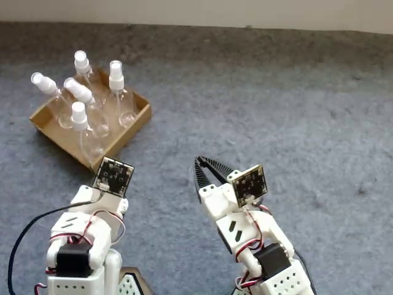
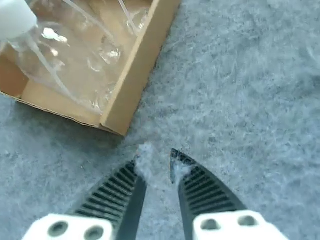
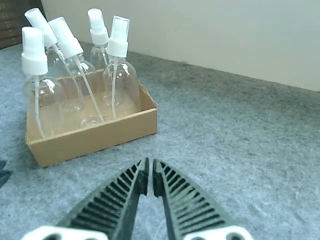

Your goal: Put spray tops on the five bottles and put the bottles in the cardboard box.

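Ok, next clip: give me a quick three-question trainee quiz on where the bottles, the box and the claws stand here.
1. How many bottles are inside the cardboard box?
2. True or false: the right claw holds a bottle.
3. How many bottles lack a spray top? A) two B) one C) none

Key
1. Five.
2. False. It is empty, and so is the left claw.
3. C. Every bottle has a white top.
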You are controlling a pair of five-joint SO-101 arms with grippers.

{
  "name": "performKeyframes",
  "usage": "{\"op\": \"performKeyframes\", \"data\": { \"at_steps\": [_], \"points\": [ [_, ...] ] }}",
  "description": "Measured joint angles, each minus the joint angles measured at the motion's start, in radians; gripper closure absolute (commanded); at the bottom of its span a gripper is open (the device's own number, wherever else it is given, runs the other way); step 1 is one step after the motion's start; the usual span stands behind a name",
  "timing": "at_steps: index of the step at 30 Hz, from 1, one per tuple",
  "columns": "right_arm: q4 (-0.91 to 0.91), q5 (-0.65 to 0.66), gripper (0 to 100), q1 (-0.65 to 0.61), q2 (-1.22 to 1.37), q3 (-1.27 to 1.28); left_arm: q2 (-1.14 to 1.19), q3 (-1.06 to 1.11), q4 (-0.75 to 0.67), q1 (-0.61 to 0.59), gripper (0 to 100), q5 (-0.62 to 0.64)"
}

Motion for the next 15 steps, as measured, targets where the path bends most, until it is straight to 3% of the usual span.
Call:
{"op": "performKeyframes", "data": {
  "at_steps": [15],
  "points": [
    [0.0, 0.0, 98.0, 0.0, 0.0, 0.0, 0.0, 0.215, 0.0, 0.0, 99, 0.0]
  ]
}}
